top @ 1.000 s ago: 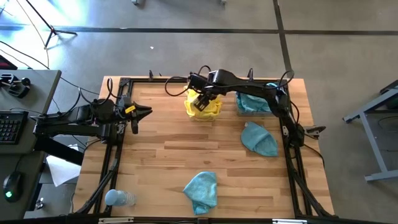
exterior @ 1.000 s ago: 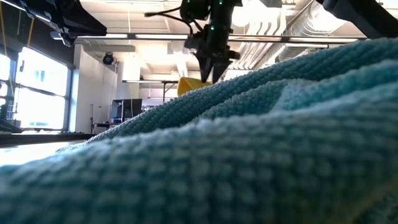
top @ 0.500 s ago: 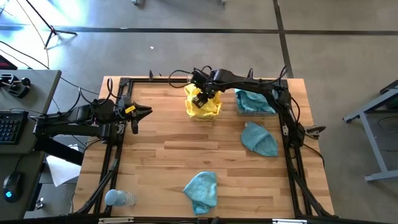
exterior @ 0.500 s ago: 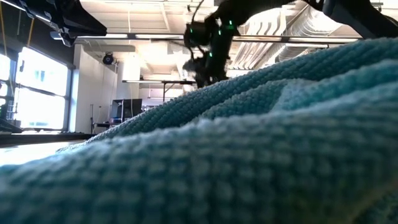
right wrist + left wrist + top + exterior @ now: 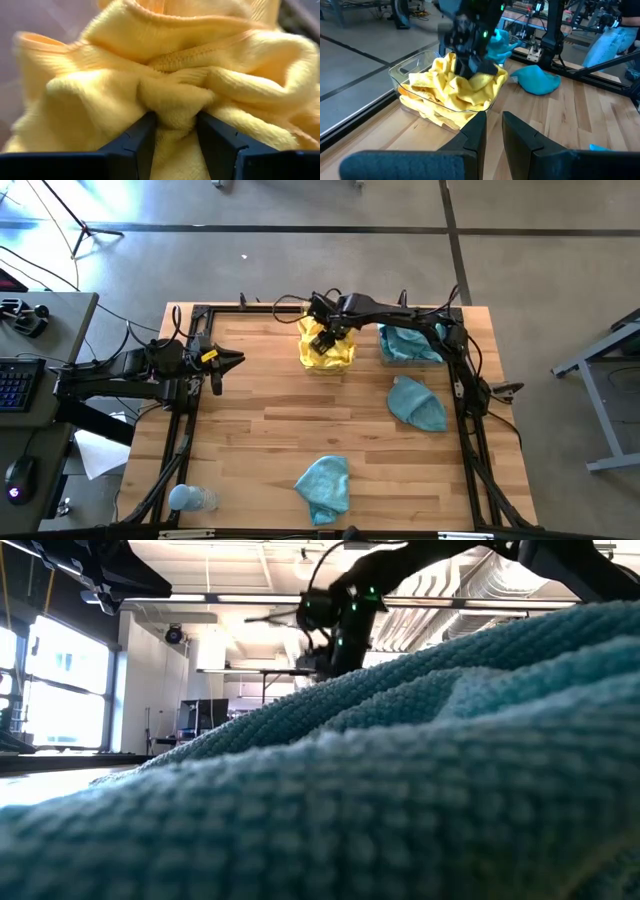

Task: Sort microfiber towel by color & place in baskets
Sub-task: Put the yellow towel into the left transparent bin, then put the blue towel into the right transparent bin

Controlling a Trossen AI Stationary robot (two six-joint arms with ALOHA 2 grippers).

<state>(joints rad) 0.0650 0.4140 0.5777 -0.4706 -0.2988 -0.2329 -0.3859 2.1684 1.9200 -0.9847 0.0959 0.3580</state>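
at the counter's [image 5: 260, 430] near edge a teal towel [image 5: 323, 485] lies bunched, so close to the low camera that its weave fills most of that view [image 5: 400, 770]. a pale blue bottle [image 5: 186, 498] lies on its side at the near left corner, well apart from it. farther in, toward the right side, a second teal towel [image 5: 417, 402] sits loose on the wood. at the left edge, midway back, the left arm waits with its left tool [image 5: 232, 361] over bare wood; in its own view the two dark fingers [image 5: 475, 134] stand narrow, with only a slim gap and nothing between them. toward the far edge stand two clear baskets side by side. the right-hand basket [image 5: 405, 358] holds a teal cloth [image 5: 408, 342]. the left-hand basket [image 5: 405, 75] is heaped with yellow towels [image 5: 327, 348] that spill over its rim. the right arm reaches across from the right side, and its right tool [image 5: 323, 340] is down in that yellow heap, its fingers [image 5: 135, 142] pinched on a fold of yellow towel [image 5: 175, 100] inside the basket.
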